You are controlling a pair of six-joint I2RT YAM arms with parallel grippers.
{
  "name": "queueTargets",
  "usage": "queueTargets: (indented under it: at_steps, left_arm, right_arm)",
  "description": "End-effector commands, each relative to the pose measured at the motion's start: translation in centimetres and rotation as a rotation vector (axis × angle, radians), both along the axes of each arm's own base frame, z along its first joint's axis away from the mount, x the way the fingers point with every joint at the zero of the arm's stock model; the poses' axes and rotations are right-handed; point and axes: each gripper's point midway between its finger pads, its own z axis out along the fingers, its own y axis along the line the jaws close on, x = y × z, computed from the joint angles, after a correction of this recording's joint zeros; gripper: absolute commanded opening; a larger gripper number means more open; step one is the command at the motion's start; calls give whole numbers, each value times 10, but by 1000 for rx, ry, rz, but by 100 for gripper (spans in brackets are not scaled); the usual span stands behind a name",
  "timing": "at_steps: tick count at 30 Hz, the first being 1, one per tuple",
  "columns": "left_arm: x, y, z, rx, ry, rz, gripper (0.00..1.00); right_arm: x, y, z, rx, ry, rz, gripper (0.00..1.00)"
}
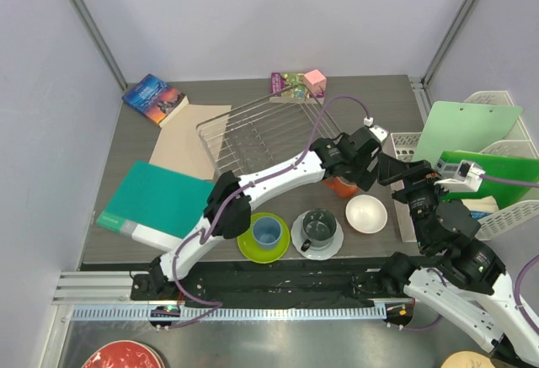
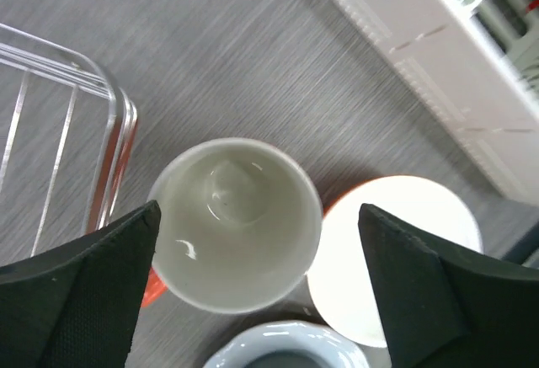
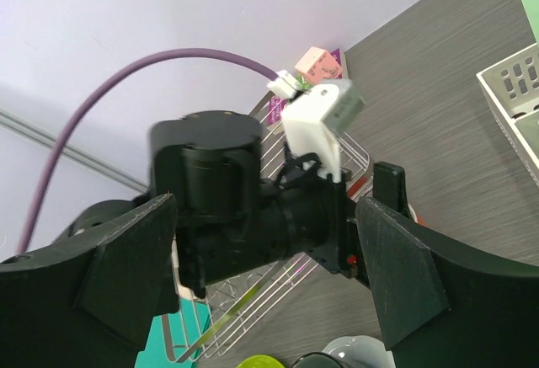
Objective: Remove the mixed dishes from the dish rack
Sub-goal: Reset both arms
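The silver wire dish rack [image 1: 253, 136] sits at the back centre with no dishes showing in it. The orange mug [image 1: 340, 186] stands upright on the table just right of the rack. My left gripper [image 1: 358, 166] hovers over it, open. In the left wrist view the mug [image 2: 236, 225] lies between the spread fingers [image 2: 76, 292], beside the rack's corner [image 2: 118, 132]. The white bowl [image 1: 366, 214] stands next to it. The dark grey mug [image 1: 318, 226] sits on the pale blue-white plate [image 1: 333, 247]. The light blue cup [image 1: 266, 232] sits on the lime-green plate [image 1: 249, 248]. My right gripper [image 1: 402, 179] is open and empty, facing the left wrist.
White lattice baskets [image 1: 497, 174] with green boards [image 1: 467, 132] stand at the right. A teal folder [image 1: 156, 204], a tan sheet [image 1: 189, 145] and a book [image 1: 153, 97] lie at the left. A pink box [image 1: 313, 77] sits at the back. A red plate [image 1: 122, 355] lies below the table edge.
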Motion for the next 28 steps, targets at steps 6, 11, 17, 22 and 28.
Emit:
queueTargets:
  at_steps: [6, 11, 17, 22, 28]
  left_arm:
    - [1, 2, 135, -269, -123, 47, 100]
    - [-2, 23, 184, -347, -166, 96, 100]
    - [7, 106, 216, -226, -285, 322, 100]
    - [-2, 192, 225, -165, -383, 492, 100]
    - [-23, 265, 210, -195, -375, 687, 100]
  right_arm:
    - [-4, -7, 34, 46, -66, -15, 92]
    - [-6, -13, 46, 35, -85, -29, 92]
    - [-7, -16, 55, -22, -90, -33, 92]
    - [7, 5, 34, -78, -29, 4, 93]
    - [26, 44, 8, -96, 7, 100, 93]
